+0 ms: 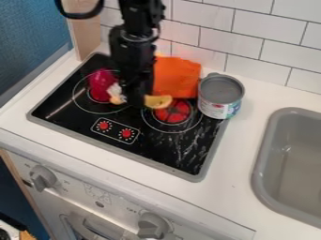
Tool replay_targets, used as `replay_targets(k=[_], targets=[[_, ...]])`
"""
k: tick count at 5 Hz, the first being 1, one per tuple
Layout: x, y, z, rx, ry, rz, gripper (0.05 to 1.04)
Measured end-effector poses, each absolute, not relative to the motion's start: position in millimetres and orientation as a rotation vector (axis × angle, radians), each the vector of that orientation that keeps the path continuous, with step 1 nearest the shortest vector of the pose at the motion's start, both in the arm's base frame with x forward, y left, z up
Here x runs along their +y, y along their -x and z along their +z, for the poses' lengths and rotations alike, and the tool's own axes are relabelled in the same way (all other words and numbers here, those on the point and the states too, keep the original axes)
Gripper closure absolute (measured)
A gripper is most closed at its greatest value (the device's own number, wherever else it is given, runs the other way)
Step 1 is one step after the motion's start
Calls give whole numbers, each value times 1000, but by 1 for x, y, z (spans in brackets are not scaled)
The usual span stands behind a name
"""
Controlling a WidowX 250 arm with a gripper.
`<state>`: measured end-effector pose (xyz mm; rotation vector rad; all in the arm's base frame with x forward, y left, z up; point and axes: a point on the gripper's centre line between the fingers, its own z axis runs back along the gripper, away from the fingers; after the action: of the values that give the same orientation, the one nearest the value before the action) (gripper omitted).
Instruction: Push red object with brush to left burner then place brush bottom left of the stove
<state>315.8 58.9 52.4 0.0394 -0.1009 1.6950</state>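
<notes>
Oven knob (152, 225) foremost | brush (115, 92) held in claw (133, 100) | red object (101, 83) just beside claw

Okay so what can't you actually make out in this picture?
In the camera view:
- Orange object: its left side, hidden behind the black arm.
- Whitish tip and yellow piece: whether they join as one brush; the arm covers the space between.
- Sink: cut off by the right edge.
- Arm's upper part: cut off by the top edge.
- Oven panel markings: too small.
</notes>
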Motion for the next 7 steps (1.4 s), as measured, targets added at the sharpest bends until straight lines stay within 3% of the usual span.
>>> replay_targets(k=[3,5,7], targets=[[106,-330,56,-158,-84,1807,763],[84,-310,55,-158,-88,1739,763],[90,-277,66,-313,-137,1722,763]])
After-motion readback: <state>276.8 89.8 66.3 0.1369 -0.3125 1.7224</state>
